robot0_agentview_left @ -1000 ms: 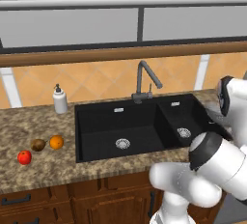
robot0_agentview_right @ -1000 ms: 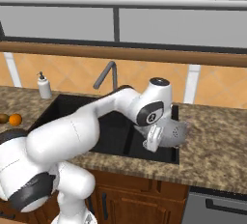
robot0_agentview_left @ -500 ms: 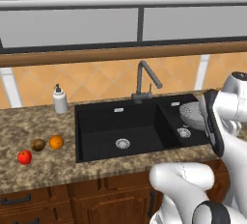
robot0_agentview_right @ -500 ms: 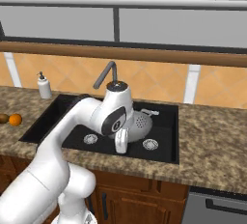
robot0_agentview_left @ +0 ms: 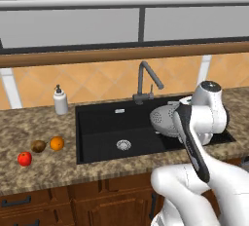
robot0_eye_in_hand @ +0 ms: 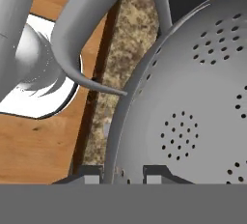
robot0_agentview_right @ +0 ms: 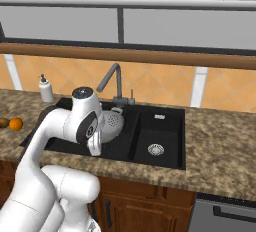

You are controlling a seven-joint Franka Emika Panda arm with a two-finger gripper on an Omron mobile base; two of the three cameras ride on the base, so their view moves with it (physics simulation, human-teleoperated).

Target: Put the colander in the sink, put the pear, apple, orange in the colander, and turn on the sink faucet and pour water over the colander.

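My gripper [robot0_eye_in_hand: 120, 175] is shut on the rim of the silvery perforated colander [robot0_eye_in_hand: 193, 112], whose loop handle arches up to the left in the hand view. The colander [robot0_agentview_left: 163, 120] hangs tipped on its side over the right part of the black sink's large basin [robot0_agentview_left: 104, 127], just below the dark faucet [robot0_agentview_left: 146, 81]. The right base view also shows the colander [robot0_agentview_right: 111, 123] beside the faucet [robot0_agentview_right: 115, 83]. On the counter left of the sink lie the red apple [robot0_agentview_left: 24, 159], the brownish pear [robot0_agentview_left: 38, 146] and the orange [robot0_agentview_left: 57, 143].
A white soap dispenser [robot0_agentview_left: 60, 101] stands at the sink's back left corner. The smaller basin [robot0_agentview_right: 157, 136] lies to the right, with granite counter [robot0_agentview_right: 220, 141] beyond it. My white arm [robot0_agentview_left: 204, 122] reaches across the sink's right side.
The arm has swung left with the colander, from the right end of the sink across the small basin to above the large basin. The fruits have not moved.
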